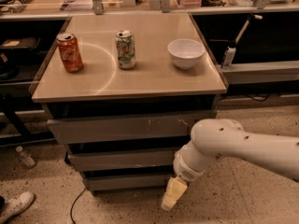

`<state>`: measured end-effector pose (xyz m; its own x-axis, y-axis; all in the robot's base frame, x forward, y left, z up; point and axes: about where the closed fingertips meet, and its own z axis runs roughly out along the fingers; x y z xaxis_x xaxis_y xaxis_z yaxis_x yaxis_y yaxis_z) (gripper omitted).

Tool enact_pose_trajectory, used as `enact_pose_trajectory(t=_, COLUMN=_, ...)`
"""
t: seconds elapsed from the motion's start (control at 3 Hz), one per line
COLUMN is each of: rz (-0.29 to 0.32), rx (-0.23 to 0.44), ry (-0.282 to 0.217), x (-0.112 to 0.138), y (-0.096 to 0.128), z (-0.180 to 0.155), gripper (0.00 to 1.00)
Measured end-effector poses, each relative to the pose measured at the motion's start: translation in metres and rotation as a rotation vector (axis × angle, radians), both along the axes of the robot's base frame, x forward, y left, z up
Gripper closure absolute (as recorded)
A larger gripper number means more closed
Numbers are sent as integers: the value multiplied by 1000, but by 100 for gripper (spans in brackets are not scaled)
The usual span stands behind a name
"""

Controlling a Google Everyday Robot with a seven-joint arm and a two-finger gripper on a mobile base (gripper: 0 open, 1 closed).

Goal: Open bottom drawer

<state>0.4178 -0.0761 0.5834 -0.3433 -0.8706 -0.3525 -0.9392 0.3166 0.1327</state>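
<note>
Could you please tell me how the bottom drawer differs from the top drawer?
The bottom drawer front is the narrowest and plain; the top drawer front is the widest, with white scratches. The gripper hangs by the bottom drawer's right end, well below the top drawer. Both are grey and handleless.

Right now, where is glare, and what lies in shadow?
Camera view: a curved glare arc crosses the tabletop between the orange can and the green can; the bottom drawer sits dim under a black gap; the gripper, by its right end, is well lit.
</note>
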Motion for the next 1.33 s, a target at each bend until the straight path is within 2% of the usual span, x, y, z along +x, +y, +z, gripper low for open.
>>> enact_pose_trajectory(t=0.33, rz=-38, rx=42, ry=37, x=0, y=12, z=-56, gripper=0)
enact_pose_trajectory(t=1.0, rz=-37, rx=64, ry=48, x=-1, y=17, z=-66, gripper=0)
enact_pose_trajectory(t=1.33, rz=-76, rx=80, ry=77, x=0, y=29, z=-113, gripper=0)
